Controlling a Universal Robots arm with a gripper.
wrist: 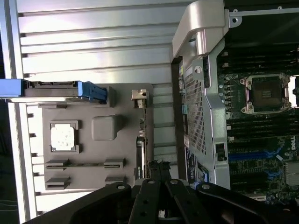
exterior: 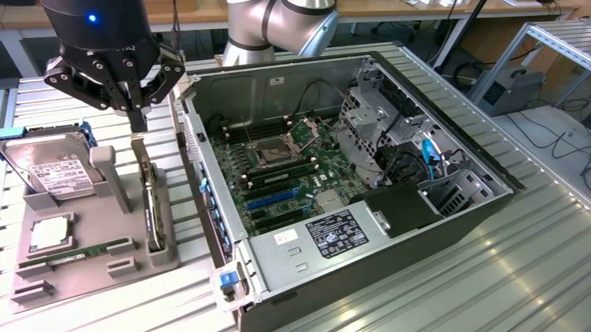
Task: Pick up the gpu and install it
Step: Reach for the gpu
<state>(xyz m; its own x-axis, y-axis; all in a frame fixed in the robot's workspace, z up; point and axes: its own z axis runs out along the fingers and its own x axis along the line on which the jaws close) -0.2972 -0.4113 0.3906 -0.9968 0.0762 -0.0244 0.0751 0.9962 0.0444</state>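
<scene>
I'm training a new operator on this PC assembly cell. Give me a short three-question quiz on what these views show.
1. True or false: the gpu is already seated on the motherboard.
2. Multiple choice: the gripper is nearest to A) the hard drive, B) the gpu's upper end, C) the CPU socket.
3. Fill in: the gripper's jaws are ____ (open or shut).

Key:
1. False. It stands edge-on in the grey holder.
2. B.
3. Shut.
</scene>
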